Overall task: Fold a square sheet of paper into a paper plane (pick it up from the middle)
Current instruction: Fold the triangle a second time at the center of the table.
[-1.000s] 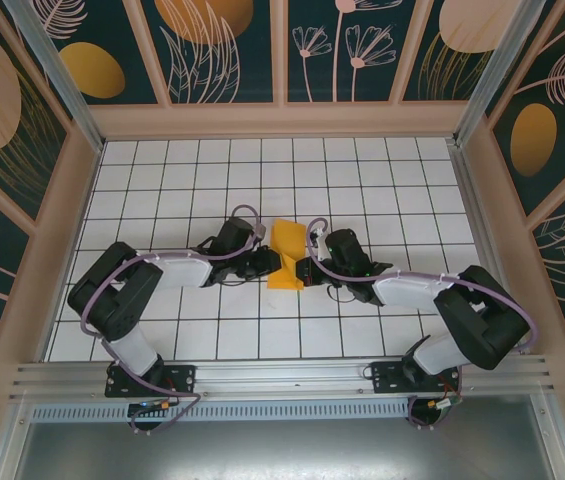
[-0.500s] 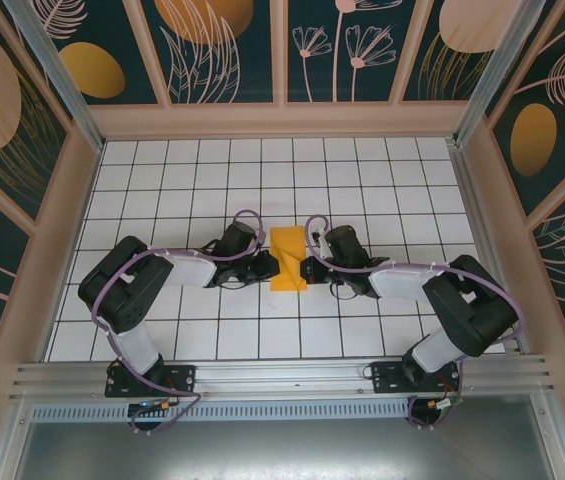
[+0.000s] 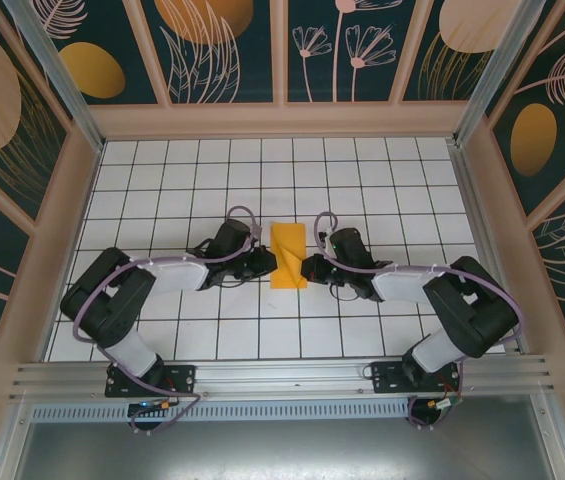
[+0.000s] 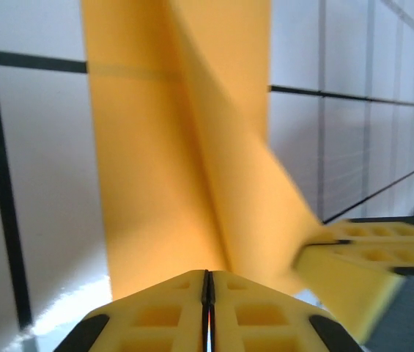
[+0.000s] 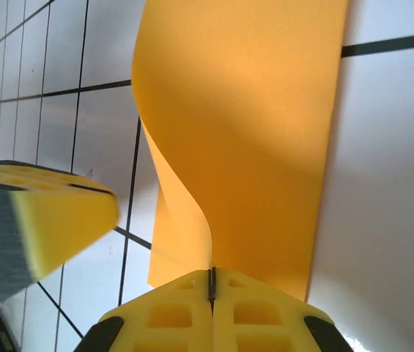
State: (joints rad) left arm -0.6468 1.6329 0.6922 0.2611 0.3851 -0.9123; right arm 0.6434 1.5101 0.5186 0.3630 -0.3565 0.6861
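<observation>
L gripper pressed shut on one side edge of the orange paper, R gripper pinching the opposite edge same way, sheet part-folded at table centre betw. both tips, one flap raised, prob. held both sides so crease lines up for next fold.

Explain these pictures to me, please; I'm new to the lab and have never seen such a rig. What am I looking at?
Two robot arms are bolted at the near edge of a white tiled table. The wide picture looks down from above; the two close-ups come from a camera on each wrist. Between the arms lies an orange-yellow sheet of paper, partly folded. The yellow-tipped left gripper and right gripper are shut and seem to pinch the paper from opposite sides.
</observation>
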